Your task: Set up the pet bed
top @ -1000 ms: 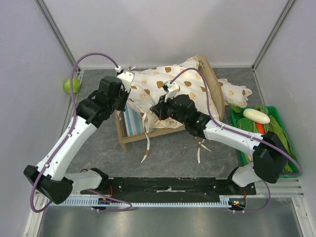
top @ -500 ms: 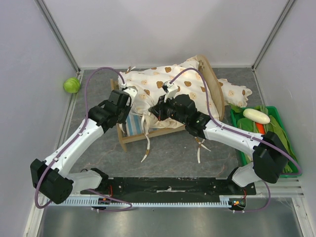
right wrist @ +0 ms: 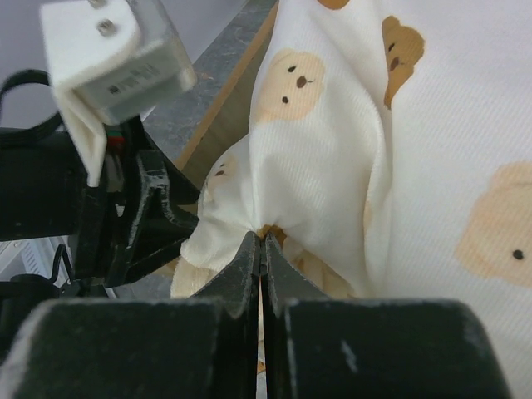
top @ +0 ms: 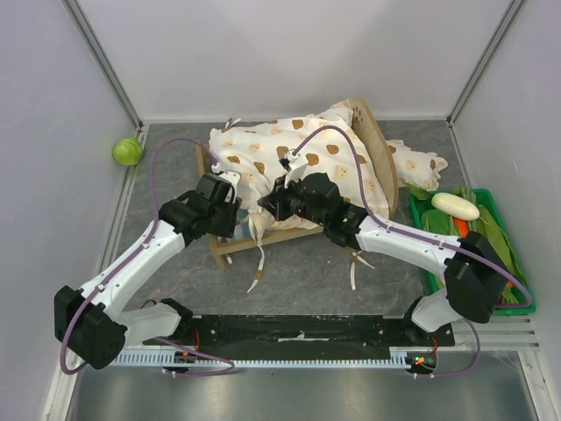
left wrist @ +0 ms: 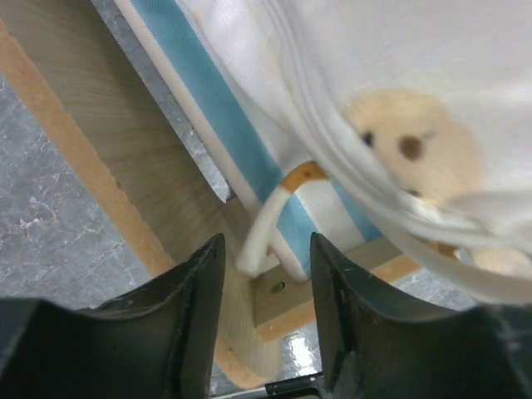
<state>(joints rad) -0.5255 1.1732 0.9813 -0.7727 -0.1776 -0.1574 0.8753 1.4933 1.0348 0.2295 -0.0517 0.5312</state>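
Note:
The pet bed [top: 230,246] is a light-wood frame with a rounded headboard [top: 379,145] at the right. A cream bear-print cushion [top: 289,156] lies rumpled over it, with ties hanging off the front. My right gripper [right wrist: 263,238] is shut on a bunched fold of the cushion [right wrist: 332,141] near the front middle of the bed. My left gripper [left wrist: 266,332] is open at the bed's front-left corner. A loose white tie [left wrist: 270,216] hangs between its fingers, above the blue-striped base [left wrist: 216,108] and beside the wooden rail [left wrist: 108,166]. Nothing is gripped there.
A green ball [top: 127,151] lies at the far left by the wall. A green crate [top: 491,210] of vegetables and a white oblong [top: 455,205] stand at the right. A frilled bear-print pillow [top: 419,165] lies behind the headboard.
My left gripper has come down at the bed's front-left corner and opened, letting go of the cushion. The right gripper has stayed shut on the cushion.

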